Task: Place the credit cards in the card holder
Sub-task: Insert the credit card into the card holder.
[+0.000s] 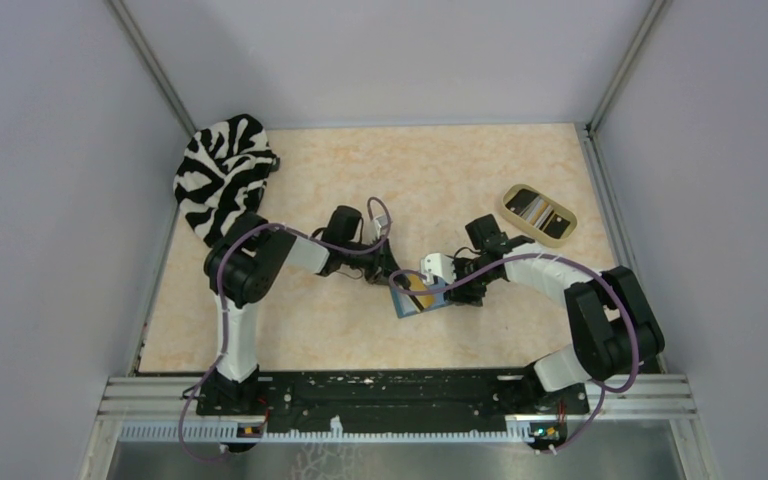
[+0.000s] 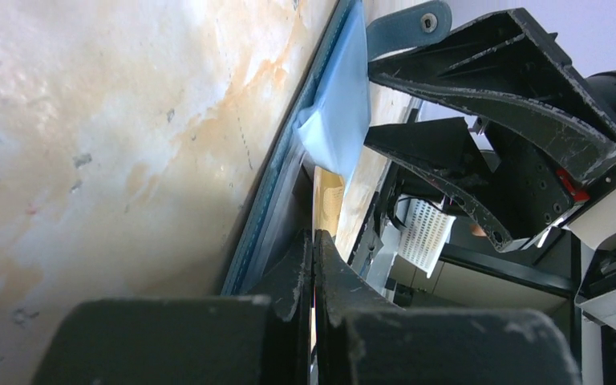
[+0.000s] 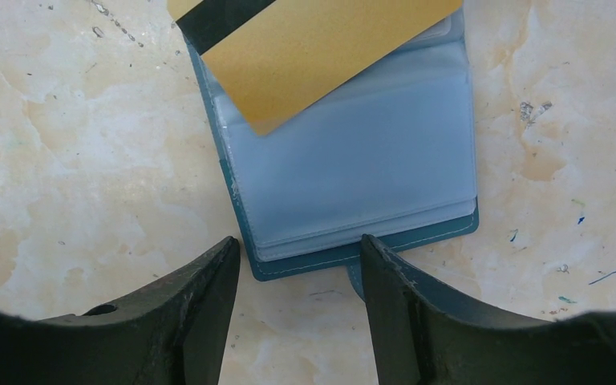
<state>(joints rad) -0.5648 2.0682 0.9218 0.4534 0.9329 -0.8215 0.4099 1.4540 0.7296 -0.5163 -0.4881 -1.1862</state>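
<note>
At bench centre: teal-blue folding wallet lies open, pale blue plastic pockets up. Tan-gold flat card with black stripe tilted, one corner over wallet pocket. Left jaws pinched narrow on card's outer end. Right jaws wide, straddling wallet's snap-tab edge; contact unclear. Beige oval tray far right of wallet holds more cards.

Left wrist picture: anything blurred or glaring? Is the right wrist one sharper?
Left wrist: the black left pincer is soft, and glare whitens the marbled beige tabletop. Right wrist: the tan black-striped card and teal folding card holder are sharp; the right pincer blurs.
</note>
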